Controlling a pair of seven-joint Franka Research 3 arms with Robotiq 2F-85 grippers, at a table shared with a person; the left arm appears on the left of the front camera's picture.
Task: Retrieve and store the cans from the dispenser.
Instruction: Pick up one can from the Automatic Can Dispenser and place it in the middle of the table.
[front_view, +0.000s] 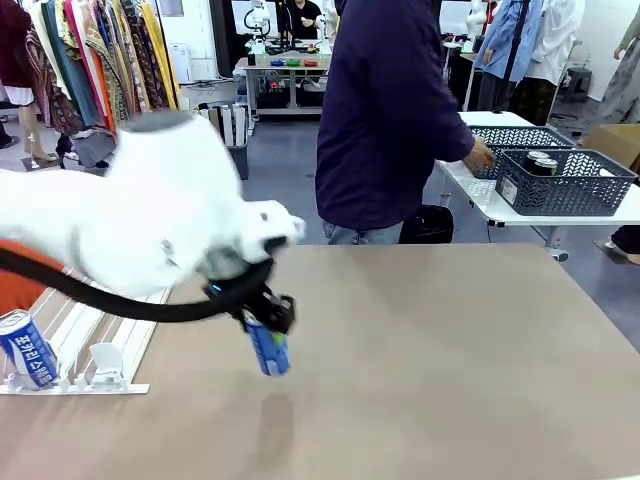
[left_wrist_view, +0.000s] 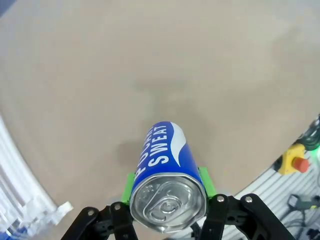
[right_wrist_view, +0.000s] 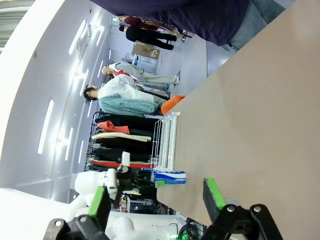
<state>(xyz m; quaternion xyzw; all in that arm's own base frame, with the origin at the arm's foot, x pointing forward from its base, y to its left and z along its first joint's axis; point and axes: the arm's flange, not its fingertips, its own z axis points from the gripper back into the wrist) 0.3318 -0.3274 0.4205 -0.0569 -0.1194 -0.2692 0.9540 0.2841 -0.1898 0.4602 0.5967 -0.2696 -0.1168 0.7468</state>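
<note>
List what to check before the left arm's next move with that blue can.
1. Left gripper shut on the blue can: ok.
2. Can off the table, its shadow beneath it: ok.
3. Right gripper open and empty: ok.
4. Baskets free of the person's hand: not ok, the hand is at the rear one.
5. Next can waiting at the front of the dispenser: ok.

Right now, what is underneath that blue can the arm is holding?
Bare tabletop and a faint shadow lie below the blue can; its body hides the spot directly beneath.
</note>
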